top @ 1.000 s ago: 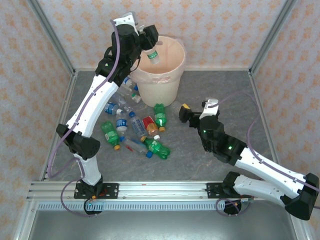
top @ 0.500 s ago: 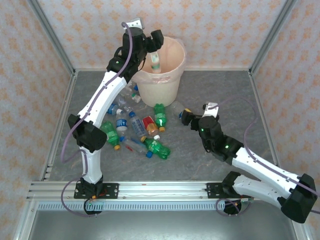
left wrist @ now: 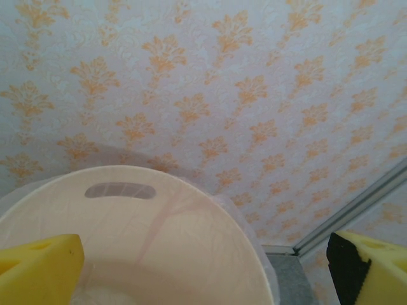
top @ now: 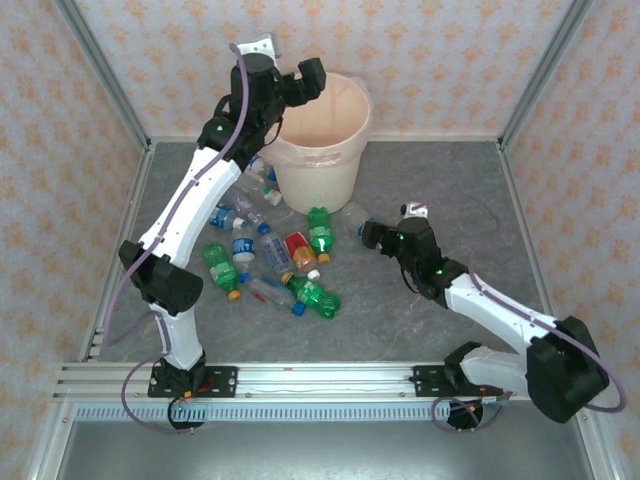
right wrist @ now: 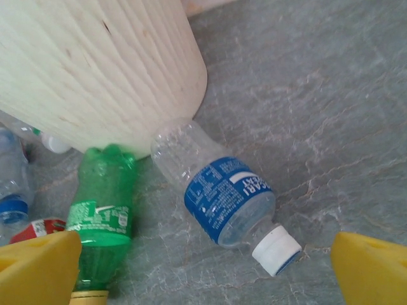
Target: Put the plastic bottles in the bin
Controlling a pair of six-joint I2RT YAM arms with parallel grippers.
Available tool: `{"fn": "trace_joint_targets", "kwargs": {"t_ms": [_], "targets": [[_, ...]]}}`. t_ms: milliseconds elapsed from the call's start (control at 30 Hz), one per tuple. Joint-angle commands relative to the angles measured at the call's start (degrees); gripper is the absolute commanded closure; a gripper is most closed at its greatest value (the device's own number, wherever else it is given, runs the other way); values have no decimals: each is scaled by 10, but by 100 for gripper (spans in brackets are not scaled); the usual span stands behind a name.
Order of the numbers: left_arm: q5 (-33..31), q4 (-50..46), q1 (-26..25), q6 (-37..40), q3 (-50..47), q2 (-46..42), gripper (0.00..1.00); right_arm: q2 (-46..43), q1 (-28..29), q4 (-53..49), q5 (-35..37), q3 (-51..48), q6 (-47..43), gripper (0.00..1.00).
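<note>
Right gripper (top: 370, 234) is sitting spread wide just short of the blue-label clear bottle (right wrist: 222, 200). It's lying on the table (right wrist: 318, 114) framed by the pads (right wrist: 38, 267), axis diagonal, cap end toward the jaws, base end by the bin (right wrist: 95, 70). Left gripper (top: 310, 78) is hanging released and empty over the bin, so the right arm is nearer.

Grey stone-look tabletop (top: 420, 320); orange-patterned wallpaper walls (top: 440, 60); aluminium corner posts (top: 538, 70).
</note>
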Motion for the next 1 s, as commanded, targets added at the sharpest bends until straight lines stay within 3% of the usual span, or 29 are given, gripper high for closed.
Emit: {"fn": "trace_joint_targets", "kwargs": {"t_ms": [0, 333, 500, 733, 967], "targets": [[25, -13, 4, -11, -23, -41, 1, 44, -14, 27, -53, 15, 0, 0], [42, 1, 4, -17, -142, -138, 1, 162, -44, 24, -84, 66, -18, 0], [33, 5, 4, -12, -202, -186, 1, 202, -51, 0, -133, 88, -51, 3], [26, 23, 4, -13, -258, -222, 1, 214, -51, -20, -180, 98, -74, 9], [31, 28, 4, -16, -260, -223, 1, 223, -50, -22, -177, 93, -69, 18]]}}
